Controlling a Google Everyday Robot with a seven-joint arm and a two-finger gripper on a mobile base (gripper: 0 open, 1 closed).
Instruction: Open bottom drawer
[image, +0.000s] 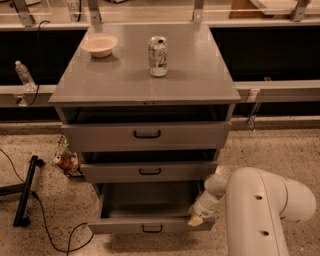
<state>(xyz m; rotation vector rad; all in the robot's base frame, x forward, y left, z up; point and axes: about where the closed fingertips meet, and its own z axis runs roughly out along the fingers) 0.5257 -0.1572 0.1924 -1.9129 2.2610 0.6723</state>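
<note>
The bottom drawer (150, 228) of the grey cabinet (145, 85) stands pulled out, showing its grey interior (150, 202); its small black loop handle (152, 229) is on the shallow front. My gripper (196, 219) is at the drawer's right front corner, touching or just beside its right edge. My white arm (260, 215) fills the lower right. The middle drawer (150, 171) and the taller top drawer (147, 134) above it are pushed in further.
A soda can (158, 56) and a pale bowl (99, 45) stand on the cabinet top. A black stand leg (27, 190) and cable lie on the floor at left, with a red object (64, 161) beside the cabinet. A water bottle (23, 75) stands at far left.
</note>
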